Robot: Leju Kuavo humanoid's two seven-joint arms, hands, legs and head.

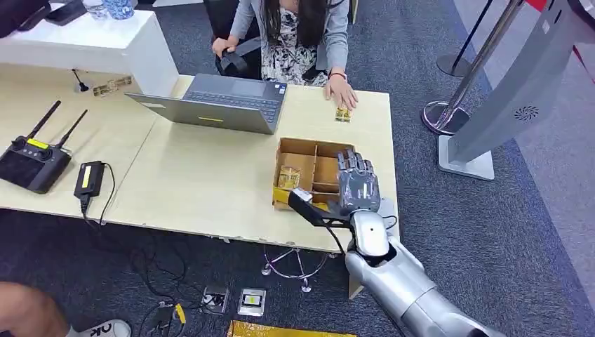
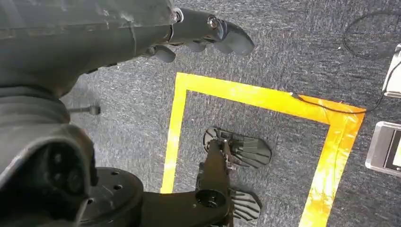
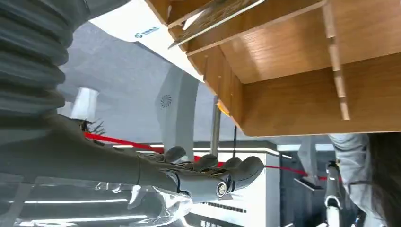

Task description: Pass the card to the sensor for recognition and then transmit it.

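Right hand [image 1: 358, 184]: held flat over the near right corner of the box [image 1: 298, 149], fingers [image 3: 246, 166] extended and apart, nothing gripped. Left hand [image 2: 208, 30]: hung toward the floor, fingers loosely curled, nothing held.

Card [image 1: 288, 177]: seen lying in a near compartment of the box on the table [image 1: 203, 175]; not yet picked.

Sensor: not identified with certainty.

Progress: judged at the start. Grasp, presentation to the sensor and handover are all left to be done.

Right hand [image 1: 358, 184] raised, fingers extended, empty, left hand [image 2: 208, 28] hanging, fingers loosely apart
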